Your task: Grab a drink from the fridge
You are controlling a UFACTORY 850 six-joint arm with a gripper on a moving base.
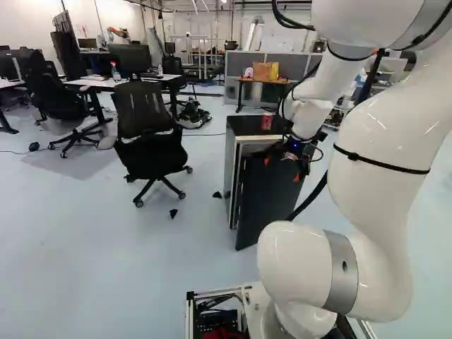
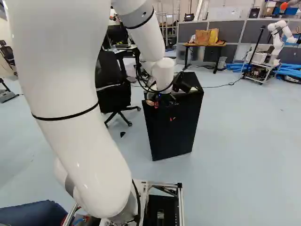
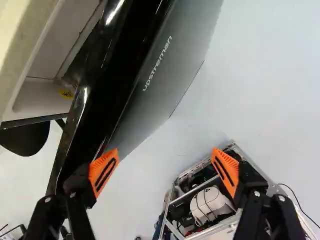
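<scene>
One red can (image 1: pixel 266 121) stands on top of the fridge (image 1: pixel 240 126), whose door (image 1: pixel 267 201) hangs ajar; pale walls and a yellow label (image 3: pixel 66 93) show inside. Light lettering (image 3: pixel 157 63) marks the door. The gripper's (image 1: pixel 281 169) fingers are spread wide, gripping nothing, one near the door's edge.

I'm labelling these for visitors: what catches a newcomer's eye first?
The huge white arm, filling the right of the left base view. Next, the black fridge ahead of it, door open, a red can on top. Then, in the wrist view, orange pads on the open gripper.
</scene>
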